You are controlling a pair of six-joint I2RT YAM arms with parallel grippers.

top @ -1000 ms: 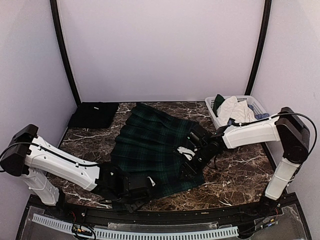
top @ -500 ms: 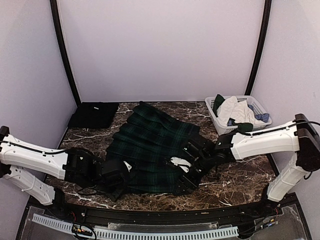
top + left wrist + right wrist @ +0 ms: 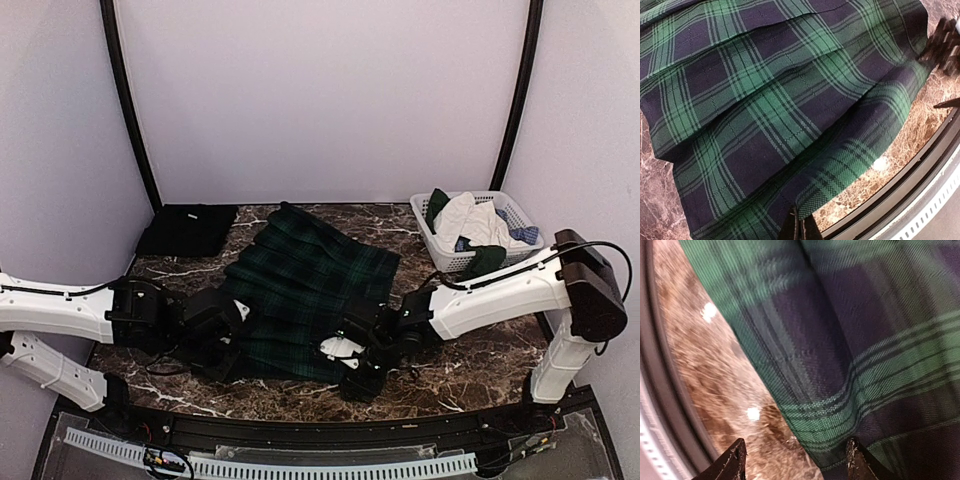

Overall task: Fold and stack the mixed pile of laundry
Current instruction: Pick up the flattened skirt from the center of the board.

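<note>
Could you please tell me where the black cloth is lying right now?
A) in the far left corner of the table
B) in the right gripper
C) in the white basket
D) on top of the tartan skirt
A: the black cloth lies flat in the far left corner of the table, apart from the tartan skirt spread in the middle.

Dark marble worktop [image 3: 480, 350]: tartan skirt [image 3: 300, 290] spread across the middle, black cloth [image 3: 187, 229] back-left corner, white basket [image 3: 440, 250] back-right
</note>
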